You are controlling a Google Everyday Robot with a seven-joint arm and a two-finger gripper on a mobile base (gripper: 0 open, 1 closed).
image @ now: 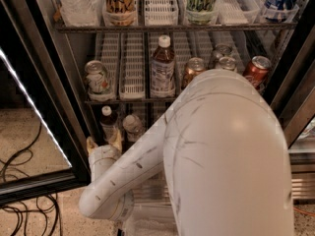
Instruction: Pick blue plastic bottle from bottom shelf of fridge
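The blue plastic bottle (108, 121), small with a white cap and dark drink, stands at the left front of the bottom shelf (147, 188) of the fridge (74, 77). My gripper (104, 140) is right in front of the bottle and well below its cap. Its two tan fingertips (91, 143) stand apart, one on each side of the bottle's lower body, so it is open. My big white arm hides most of the bottom shelf and the bottle's base.
A second small container (132, 125) stands just right of the bottle. The middle shelf holds a taller white-capped bottle (162, 65) and several cans (97, 80). The black-framed glass door (39, 87) stands open at left. Cables (24, 200) lie on the floor.
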